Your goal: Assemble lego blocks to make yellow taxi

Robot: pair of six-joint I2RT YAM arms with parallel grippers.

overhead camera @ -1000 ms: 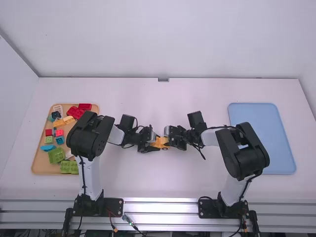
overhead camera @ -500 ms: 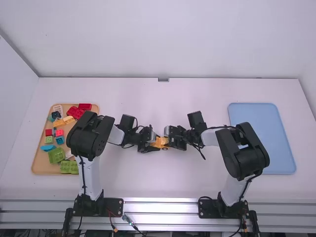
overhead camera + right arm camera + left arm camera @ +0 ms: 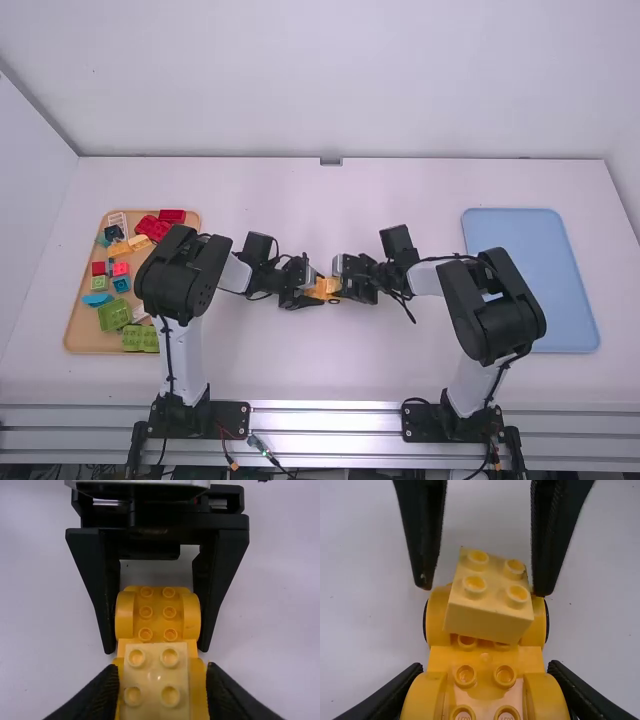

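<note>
Pinching the yellow base (image 3: 485, 655) across its fenders with the left tool (image 3: 156, 649), mid-tabletop (image 3: 330, 370) between the arms, lengthwise toward the right tool (image 3: 483, 589). Spread astride the pale yellow block (image 3: 487, 605) with the right, nearer tool, probably for squaring and pressing down next. Hidden beneath that block, askew in the left wrist view: any proof of firm seating on the studs.

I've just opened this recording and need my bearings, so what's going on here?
Two robot arms are building a yellow toy car. The left gripper has its jaws closed on the car base, while the right gripper has its jaws open around a pale yellow block. That block sits crooked over the base and seems not fully pressed on. Spare blocks lie on the tan tray.
</note>
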